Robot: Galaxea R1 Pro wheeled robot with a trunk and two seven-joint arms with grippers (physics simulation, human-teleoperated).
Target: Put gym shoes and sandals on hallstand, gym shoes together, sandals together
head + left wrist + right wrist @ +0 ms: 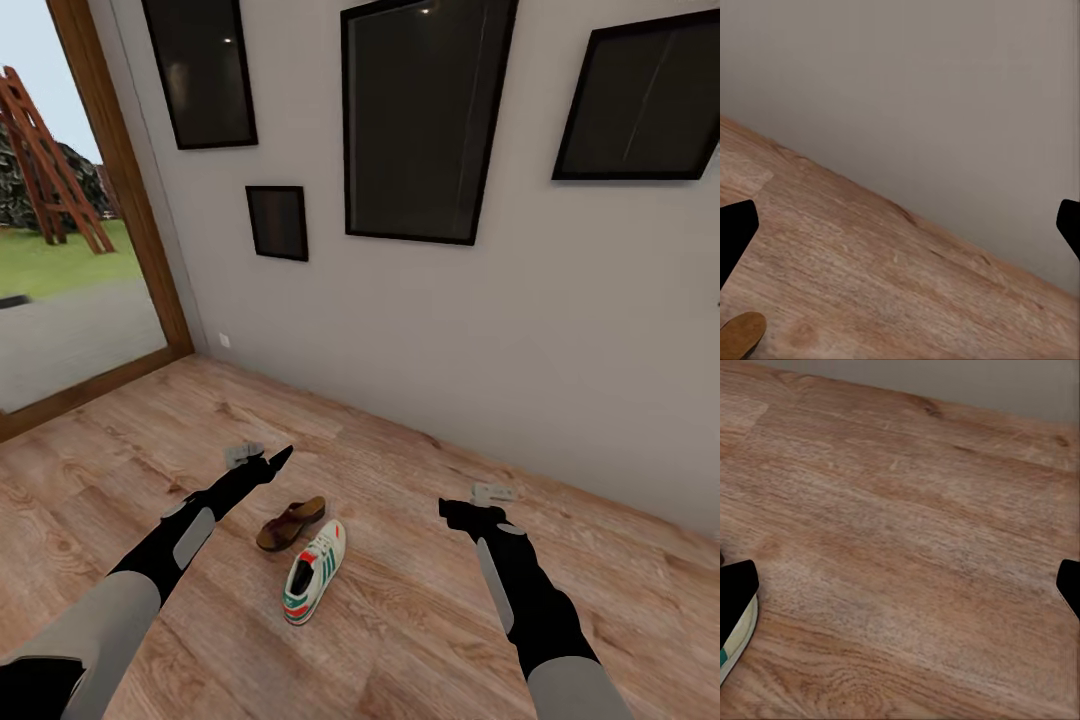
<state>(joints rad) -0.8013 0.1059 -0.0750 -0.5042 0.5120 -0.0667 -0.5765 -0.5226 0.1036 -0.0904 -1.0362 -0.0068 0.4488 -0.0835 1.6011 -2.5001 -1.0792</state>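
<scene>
- Head view: one gym shoe [313, 574] lies on the corridor floor [420, 640], toe toward the wall [480, 340], between the two arms.
- One sandal [290, 524] lies just beside it, on the shoe's left-arm side, a little nearer the wall; whether they touch I cannot tell.
- Left gripper [268, 463] hangs above the floor, empty; the sandal sits just behind and inward of its tip. In the left wrist view, its fingertips [733, 232] stand wide apart at the frame edges, a tan sandal edge [741, 334] showing near one.
- Right gripper [462, 514] hovers well apart from the shoe, which lies toward the left arm from it. Right wrist view: fingertips [735, 598] spread wide, nothing between them, a cream shoe edge [736, 641] just under one finger.
- Black-framed pictures [425, 120] hang on the wall; a wood-framed glass door [120, 190] stands beyond the left gripper.
</scene>
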